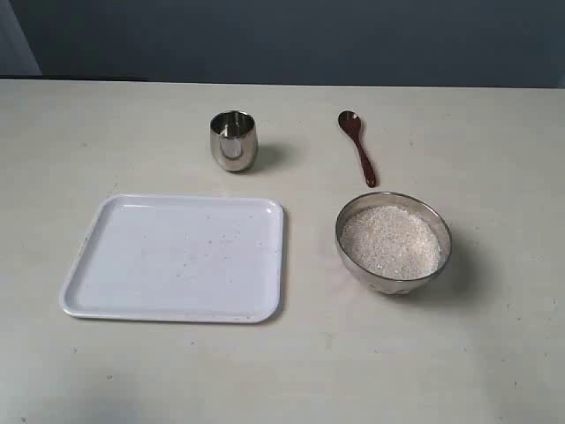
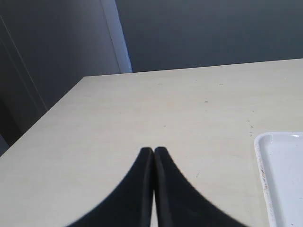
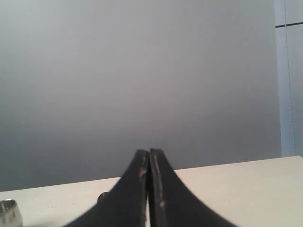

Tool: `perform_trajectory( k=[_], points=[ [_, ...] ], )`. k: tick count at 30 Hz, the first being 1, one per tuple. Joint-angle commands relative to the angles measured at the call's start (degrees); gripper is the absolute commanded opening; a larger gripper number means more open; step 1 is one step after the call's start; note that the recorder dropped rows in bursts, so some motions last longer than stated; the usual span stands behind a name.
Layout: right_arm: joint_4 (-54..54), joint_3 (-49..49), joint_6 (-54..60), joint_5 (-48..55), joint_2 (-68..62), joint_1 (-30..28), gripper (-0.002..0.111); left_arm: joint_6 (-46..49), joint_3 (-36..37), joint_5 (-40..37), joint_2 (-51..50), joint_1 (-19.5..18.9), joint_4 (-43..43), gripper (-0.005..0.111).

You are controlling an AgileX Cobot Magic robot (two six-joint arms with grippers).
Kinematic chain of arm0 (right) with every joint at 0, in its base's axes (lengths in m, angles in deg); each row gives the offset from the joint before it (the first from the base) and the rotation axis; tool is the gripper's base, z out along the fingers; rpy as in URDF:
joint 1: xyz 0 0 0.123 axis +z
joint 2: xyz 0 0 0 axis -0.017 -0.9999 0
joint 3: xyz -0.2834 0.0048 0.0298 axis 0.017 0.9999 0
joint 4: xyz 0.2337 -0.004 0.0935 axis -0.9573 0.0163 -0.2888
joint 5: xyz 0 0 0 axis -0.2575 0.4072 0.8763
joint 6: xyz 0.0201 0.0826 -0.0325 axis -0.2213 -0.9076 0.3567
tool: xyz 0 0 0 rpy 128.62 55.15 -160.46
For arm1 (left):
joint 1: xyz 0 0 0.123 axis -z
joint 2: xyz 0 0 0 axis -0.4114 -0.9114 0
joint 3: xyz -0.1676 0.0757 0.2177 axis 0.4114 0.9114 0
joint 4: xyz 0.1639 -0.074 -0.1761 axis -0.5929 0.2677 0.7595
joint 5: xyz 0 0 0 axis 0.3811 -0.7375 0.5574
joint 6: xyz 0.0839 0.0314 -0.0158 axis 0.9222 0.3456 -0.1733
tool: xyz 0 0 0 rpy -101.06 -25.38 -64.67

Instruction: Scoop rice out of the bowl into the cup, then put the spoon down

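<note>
The wide steel bowl (image 1: pixel 394 242) stands at the right of the table, filled with white rice (image 1: pixel 390 240). Behind it lies the dark wooden spoon (image 1: pixel 357 147), its oval end pointing away. The small steel cup (image 1: pixel 233 140) stands upright at the back centre; its edge also shows in the right wrist view as the cup (image 3: pixel 8 212). A bit of the spoon (image 3: pixel 101 197) peeks out beside the right fingers. No arm appears in the exterior view. My left gripper (image 2: pixel 153 150) is shut and empty over bare table. My right gripper (image 3: pixel 149 152) is shut and empty too.
A white rectangular tray (image 1: pixel 177 258) lies at the left front of the table, its corner also visible as the tray (image 2: pixel 284 175) in the left wrist view. The table's far edge meets a dark wall.
</note>
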Motion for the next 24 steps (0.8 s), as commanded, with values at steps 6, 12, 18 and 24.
perform_trajectory(
  k=[6, 12, 18, 24],
  points=[
    [-0.02, 0.27, -0.06, -0.2, 0.37, 0.16, -0.001, -0.25, -0.25, 0.78, 0.22, 0.39, -0.19, 0.0],
    [-0.73, 0.27, -0.42, -1.55, 0.37, 0.15, -0.001, -0.25, -0.25, 0.78, 0.22, 0.39, -0.19, 0.0],
    [-20.45, 0.27, -22.55, -8.74, 0.37, 0.15, -0.001, -0.25, -0.25, 0.78, 0.22, 0.39, -0.19, 0.0],
    [-20.88, 0.27, -30.56, -14.76, 0.37, 0.15, -0.001, -0.25, -0.25, 0.78, 0.22, 0.39, -0.19, 0.0]
  ],
)
